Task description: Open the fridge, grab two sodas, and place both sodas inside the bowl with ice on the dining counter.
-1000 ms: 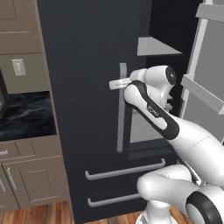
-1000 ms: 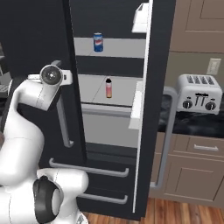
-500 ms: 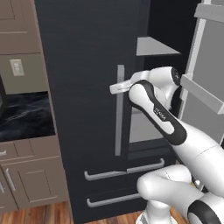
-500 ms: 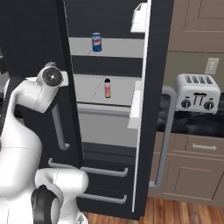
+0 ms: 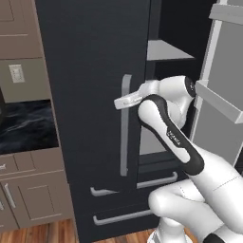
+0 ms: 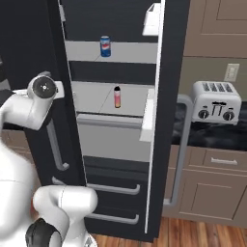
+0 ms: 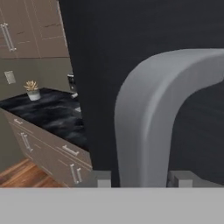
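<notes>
Fridge (image 5: 95, 71) dead ahead, right door swung wide, left door only slightly ajar. Inside, on light grey shelves: blue can (image 6: 105, 46) on the upper shelf, pink-labelled bottle (image 6: 116, 97) on the one below (both upright, well apart). Left door's long grey handle (image 5: 125, 124) runs vertically; in the hand view its bent end passes straight between the fingertips (image 7: 97, 179). Gripper (image 5: 124, 101) clenched on that handle near its top, reaching in from the right, fingers crosswise to the bar. Probable step: swinging the left door open, pull outward and leftward about the hinge. Toaster (image 6: 215, 101) on the side counter, right of the open door.
</notes>
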